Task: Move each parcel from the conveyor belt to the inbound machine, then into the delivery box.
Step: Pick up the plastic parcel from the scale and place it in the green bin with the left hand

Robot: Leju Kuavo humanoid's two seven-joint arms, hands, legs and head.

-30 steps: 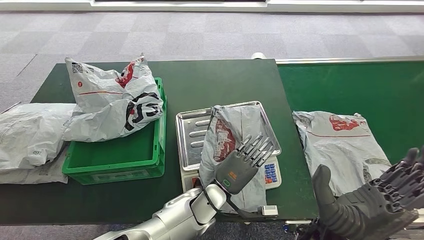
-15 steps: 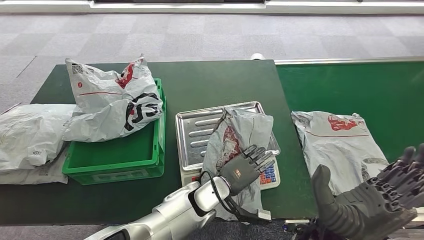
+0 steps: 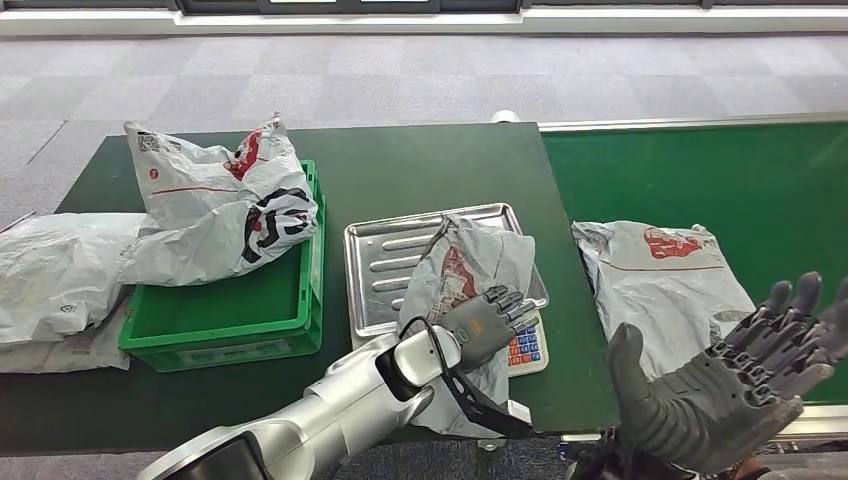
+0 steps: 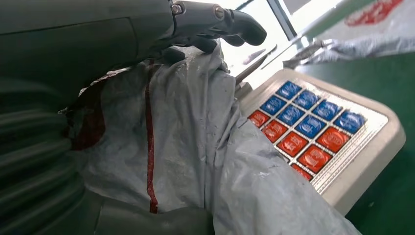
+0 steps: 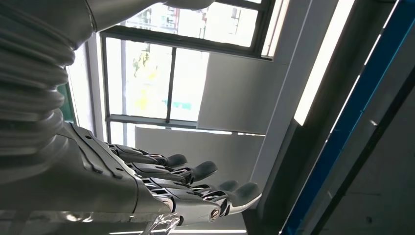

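Observation:
A crumpled grey parcel [image 3: 468, 272] with red print lies on the steel tray of the inbound scale [image 3: 385, 262] and hangs over its front. My left hand [image 3: 482, 325] rests open on it near the keypad [image 3: 526, 346]. In the left wrist view the fingers [image 4: 215, 20] and thumb are spread over the grey plastic [image 4: 195, 137]. A second grey parcel [image 3: 662, 288] lies flat on the green conveyor belt [image 3: 700, 170]. My right hand [image 3: 735, 390] is raised at the front right, palm up, fingers apart [image 5: 171, 186], holding nothing.
The green delivery box [image 3: 230, 310] stands left of the scale with a large white parcel [image 3: 220, 205] draped over its far left corner. More pale parcels [image 3: 55, 275] lie at the table's left end. The blue and red keypad [image 4: 303, 132] is close beside my left hand.
My left hand has come down onto the parcel, its fingers still open. The right hand's fingers are still spread. The camera shifted slightly.

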